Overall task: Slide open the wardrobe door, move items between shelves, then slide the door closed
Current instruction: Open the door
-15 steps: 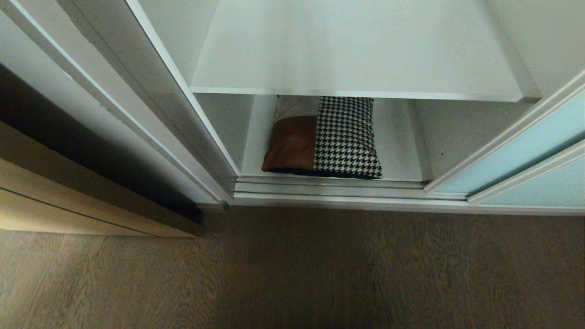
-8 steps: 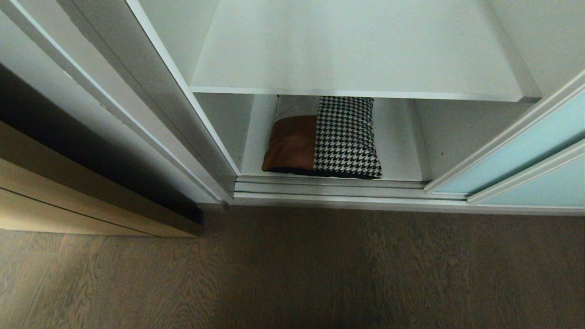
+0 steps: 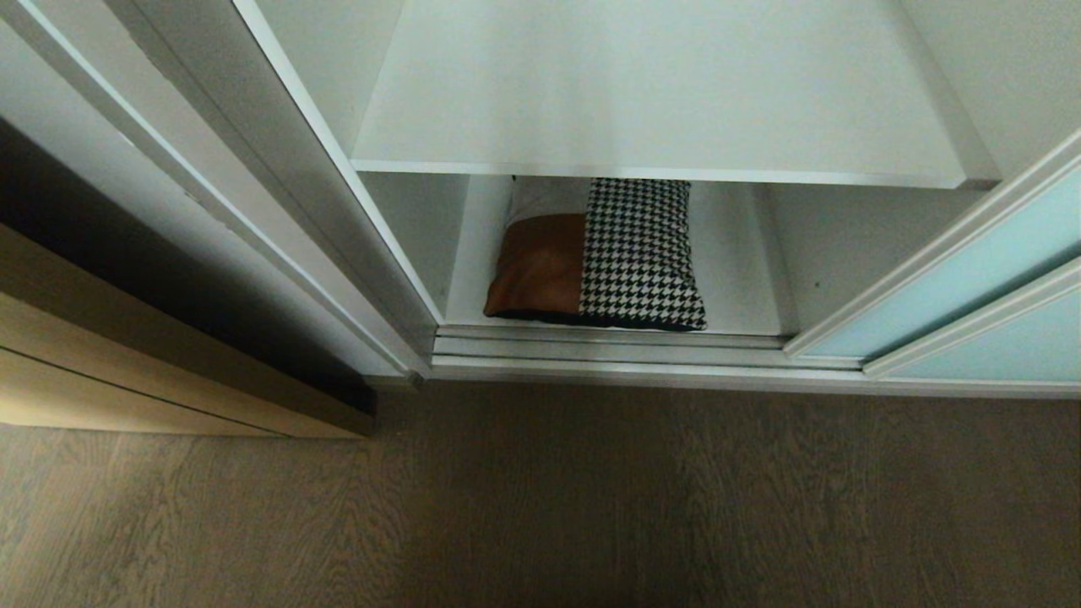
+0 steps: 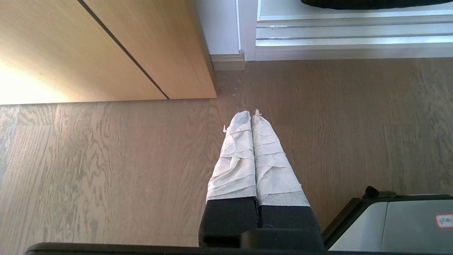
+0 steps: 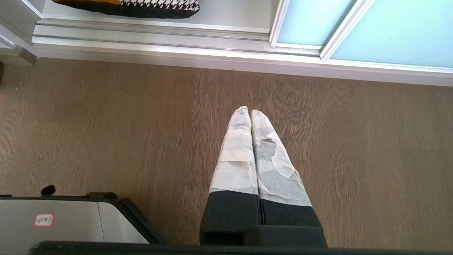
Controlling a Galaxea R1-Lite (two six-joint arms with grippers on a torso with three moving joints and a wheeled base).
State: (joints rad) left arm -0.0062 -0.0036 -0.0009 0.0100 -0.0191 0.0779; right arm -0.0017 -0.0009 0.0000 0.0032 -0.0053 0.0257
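The frosted blue-green sliding wardrobe door (image 3: pixel 954 287) stands slid to the right, leaving the white compartment uncovered. A cushion (image 3: pixel 595 257) of tan leather and houndstooth lies on the bottom shelf (image 3: pixel 735 279), under a bare white shelf (image 3: pixel 659 93). Its front edge also shows in the right wrist view as the cushion (image 5: pixel 141 6), beside the door (image 5: pixel 389 28). My left gripper (image 4: pixel 251 114) is shut, empty, and hangs over the floor in front of the door track (image 4: pixel 354 39). My right gripper (image 5: pixel 246 110) is shut and empty too, low over the floor. Neither arm shows in the head view.
A light wood door (image 3: pixel 101 371) stands open at the left of the wardrobe, seen too as the wood door (image 4: pixel 106 49) in the left wrist view. Grey-brown wood floor (image 3: pixel 591 507) stretches before the wardrobe. My base's corner (image 4: pixel 400 226) lies beside each gripper.
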